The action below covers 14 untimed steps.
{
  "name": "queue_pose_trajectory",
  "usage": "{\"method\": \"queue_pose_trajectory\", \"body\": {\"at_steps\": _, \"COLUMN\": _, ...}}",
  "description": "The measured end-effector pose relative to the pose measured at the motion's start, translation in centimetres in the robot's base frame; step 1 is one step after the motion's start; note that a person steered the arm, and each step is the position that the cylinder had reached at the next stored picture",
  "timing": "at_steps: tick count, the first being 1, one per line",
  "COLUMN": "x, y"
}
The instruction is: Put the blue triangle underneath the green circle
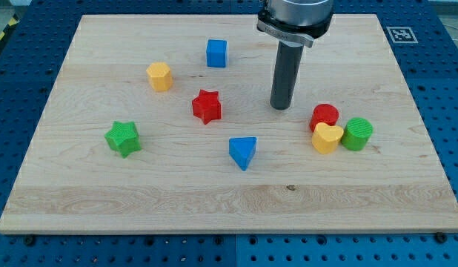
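The blue triangle (243, 152) lies near the middle of the wooden board (214, 208). The green circle (357, 133) stands at the view's right, touching a yellow heart (327, 138), with a red circle (324, 116) just above the heart. My tip (281, 107) rests on the board above and to the right of the blue triangle, and to the left of the red circle, touching no block.
A red star (207, 106) sits up and left of the triangle. A blue cube (216, 53) and a yellow hexagon (160, 76) lie toward the view's top left. A green star (123, 138) lies at the left.
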<state>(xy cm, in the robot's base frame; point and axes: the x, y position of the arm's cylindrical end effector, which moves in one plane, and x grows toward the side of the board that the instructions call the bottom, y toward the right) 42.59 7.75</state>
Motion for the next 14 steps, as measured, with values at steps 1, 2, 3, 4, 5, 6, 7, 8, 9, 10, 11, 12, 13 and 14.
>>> {"method": "queue_pose_trajectory", "body": {"at_steps": 1, "x": 0.0, "y": 0.0}}
{"method": "queue_pose_trajectory", "body": {"at_steps": 2, "x": 0.0, "y": 0.0}}
{"method": "queue_pose_trajectory", "body": {"at_steps": 3, "x": 0.0, "y": -0.2}}
{"method": "queue_pose_trajectory", "body": {"at_steps": 4, "x": 0.0, "y": -0.4}}
{"method": "queue_pose_trajectory", "body": {"at_steps": 5, "x": 0.6, "y": -0.4}}
{"method": "queue_pose_trajectory", "body": {"at_steps": 6, "x": 1.8, "y": -1.8}}
{"method": "queue_pose_trajectory", "body": {"at_steps": 7, "x": 2.6, "y": -2.2}}
{"method": "queue_pose_trajectory", "body": {"at_steps": 8, "x": 5.5, "y": -2.5}}
{"method": "queue_pose_trajectory", "body": {"at_steps": 9, "x": 5.5, "y": -4.4}}
{"method": "queue_pose_trajectory", "body": {"at_steps": 10, "x": 5.6, "y": -8.5}}
{"method": "queue_pose_trajectory", "body": {"at_steps": 11, "x": 7.6, "y": -8.9}}
{"method": "queue_pose_trajectory", "body": {"at_steps": 12, "x": 9.4, "y": -9.2}}
{"method": "queue_pose_trajectory", "body": {"at_steps": 13, "x": 10.2, "y": -8.7}}
{"method": "queue_pose_trajectory", "body": {"at_steps": 14, "x": 10.2, "y": -7.2}}
